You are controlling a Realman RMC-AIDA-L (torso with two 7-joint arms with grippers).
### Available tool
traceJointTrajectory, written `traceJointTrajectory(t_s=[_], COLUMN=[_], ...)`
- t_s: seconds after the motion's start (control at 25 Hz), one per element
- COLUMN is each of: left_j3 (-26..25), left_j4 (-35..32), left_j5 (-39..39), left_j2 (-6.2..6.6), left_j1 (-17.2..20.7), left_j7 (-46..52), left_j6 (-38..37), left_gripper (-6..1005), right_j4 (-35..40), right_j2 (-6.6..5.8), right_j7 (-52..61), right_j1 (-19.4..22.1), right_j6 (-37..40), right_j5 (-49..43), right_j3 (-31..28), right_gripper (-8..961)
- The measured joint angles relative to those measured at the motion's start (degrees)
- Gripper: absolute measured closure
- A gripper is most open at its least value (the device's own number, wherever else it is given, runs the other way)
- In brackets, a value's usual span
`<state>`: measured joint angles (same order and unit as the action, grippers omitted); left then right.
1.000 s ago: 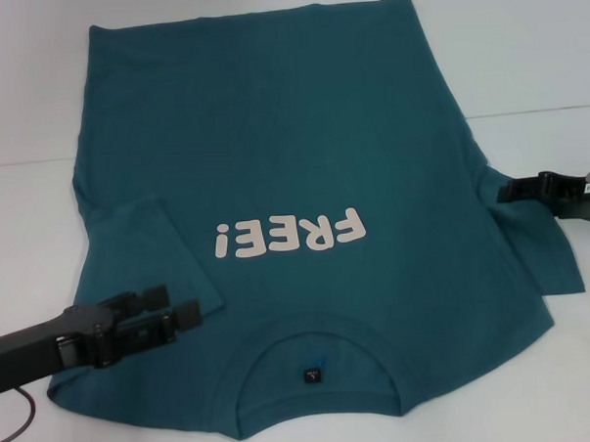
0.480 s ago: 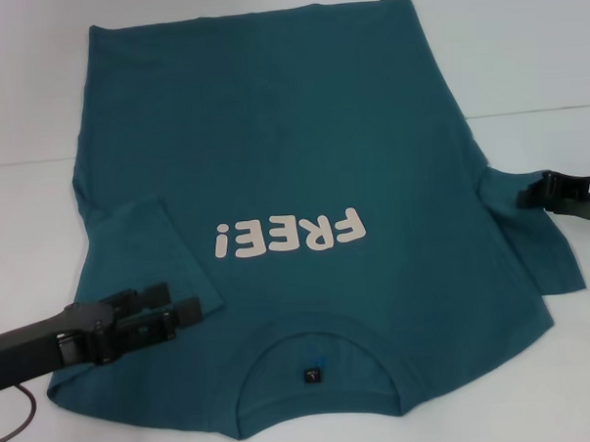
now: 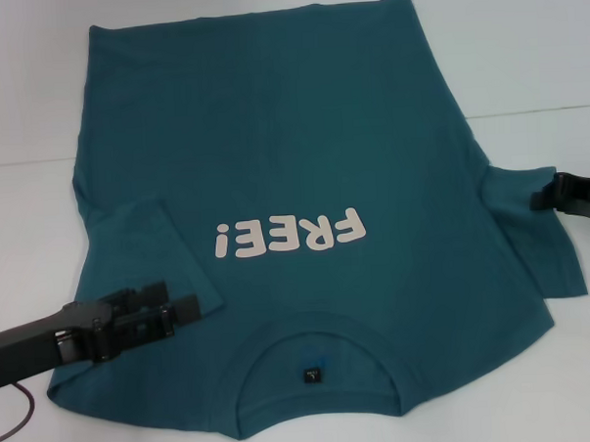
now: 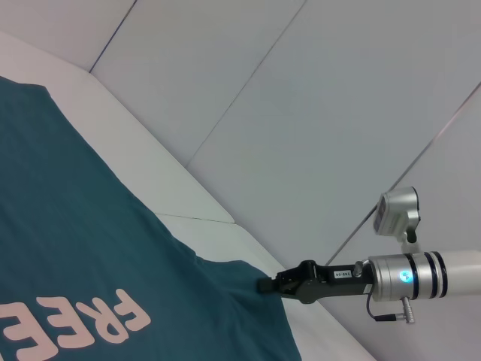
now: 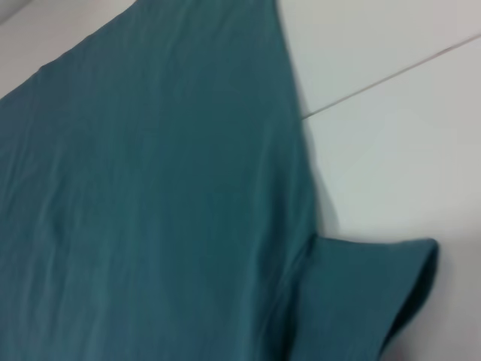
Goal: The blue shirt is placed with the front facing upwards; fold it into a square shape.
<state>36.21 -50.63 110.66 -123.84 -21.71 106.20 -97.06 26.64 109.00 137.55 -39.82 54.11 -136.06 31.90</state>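
Note:
The blue shirt (image 3: 291,133) lies flat on the white table with its collar toward me and pale "FREE!" lettering (image 3: 288,235) facing up. Its left sleeve (image 3: 144,247) is folded in over the body. My left gripper (image 3: 171,303) hovers open just over that sleeve's lower corner, holding nothing. The right sleeve (image 3: 536,240) lies spread out flat. My right gripper (image 3: 536,199) sits at that sleeve's outer edge; the left wrist view shows the right gripper's (image 4: 264,286) tip at the cloth's edge. The right wrist view shows the shirt (image 5: 150,188), the sleeve and the white table.
The white table (image 3: 523,54) extends beyond the shirt on all sides, with a thin seam line (image 3: 535,111) at the right. A red cable (image 3: 20,419) loops at the near left corner. A small dark neck label (image 3: 312,375) sits inside the collar.
My right gripper has drawn back to the right, from over the right sleeve to its outer edge. The left gripper has not moved. The shirt has not moved.

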Motion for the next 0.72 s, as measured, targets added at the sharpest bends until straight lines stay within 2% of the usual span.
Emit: traceJointTrajectory(t_s=[0.24,0.48,0.72], left_j3=[-0.07,-0.08,-0.09], left_j4=[-0.06,0.05,0.11], left_j5=[0.00,0.00,0.00], left_j2=[0.00,0.00,0.00], left_j1=[0.15,0.28,0.56], left_j7=[0.12,0.15,0.16], left_j6=[0.05,0.07,0.06], left_gripper=[83,83,83], right_j4=[1.88,4.24,4.38], right_j2=[-1.46,-2.25,-2.62], right_j7=[0.66,2.11,1.80], right_j1=[1.58,2.80,1.91], right_j6=[2.18,3.55,3.14], right_j5=[0.04,0.01,0.00], right_j3=[-0.47,-0.08,0.00], right_gripper=[934,931,928])
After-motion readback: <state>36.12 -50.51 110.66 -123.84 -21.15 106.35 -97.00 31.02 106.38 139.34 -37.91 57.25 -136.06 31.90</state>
